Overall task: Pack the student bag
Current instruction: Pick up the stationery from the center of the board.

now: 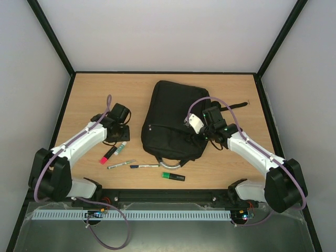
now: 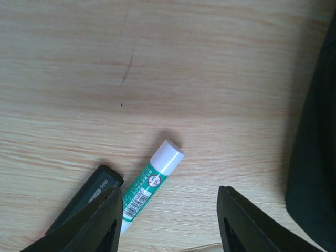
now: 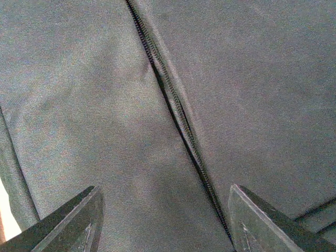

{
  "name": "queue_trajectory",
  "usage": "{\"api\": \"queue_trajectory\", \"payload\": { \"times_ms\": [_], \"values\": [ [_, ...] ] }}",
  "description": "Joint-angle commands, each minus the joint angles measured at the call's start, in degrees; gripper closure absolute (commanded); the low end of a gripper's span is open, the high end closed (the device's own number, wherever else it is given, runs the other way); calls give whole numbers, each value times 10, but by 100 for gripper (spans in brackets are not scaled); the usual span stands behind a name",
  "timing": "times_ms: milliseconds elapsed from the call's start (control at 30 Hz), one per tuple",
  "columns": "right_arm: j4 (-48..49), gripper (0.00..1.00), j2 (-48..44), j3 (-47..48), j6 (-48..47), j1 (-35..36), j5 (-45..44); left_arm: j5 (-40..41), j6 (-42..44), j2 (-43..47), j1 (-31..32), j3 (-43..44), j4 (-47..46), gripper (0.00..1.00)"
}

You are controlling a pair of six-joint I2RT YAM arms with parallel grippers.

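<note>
While the jaws of the left gripper (image 2: 169,193) and right gripper (image 3: 165,190) are standing apart, the student bag (image 1: 165,113) is looking soft and limp, its grey handle (image 1: 169,163) likely offering the firmest hold.

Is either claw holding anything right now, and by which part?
Nothing is held. The left gripper is open just above a green glue stick. The right gripper is open over the student bag, at its zip.

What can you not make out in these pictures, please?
- Left wrist view: green-and-white glue stick, lower end hidden behind a finger; black marker cut off at the bottom edge.
- Right wrist view: bag fills the frame, contents hidden by fabric.
- Top view: labels on the pens too small.
</note>
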State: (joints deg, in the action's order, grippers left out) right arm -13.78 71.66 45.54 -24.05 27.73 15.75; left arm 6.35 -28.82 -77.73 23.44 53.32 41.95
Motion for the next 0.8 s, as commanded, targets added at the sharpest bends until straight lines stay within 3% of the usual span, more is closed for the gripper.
{"api": "queue_trajectory", "payload": {
  "times_ms": [0,67,333,767],
  "values": [
    [-4,35,-9,-7,-5,-2,3,5,-26,-24,-3,-28,8,42],
    [-2,35,-7,-5,-3,-3,-8,10,-33,-23,-3,-44,-8,39],
    [-4,35,-1,-3,-4,-3,-1,-11,-37,-32,-3,-87,-40,47],
    [-5,35,-9,-5,-6,-6,-7,-17,-33,-41,10,-100,-54,50]
  ]
}}
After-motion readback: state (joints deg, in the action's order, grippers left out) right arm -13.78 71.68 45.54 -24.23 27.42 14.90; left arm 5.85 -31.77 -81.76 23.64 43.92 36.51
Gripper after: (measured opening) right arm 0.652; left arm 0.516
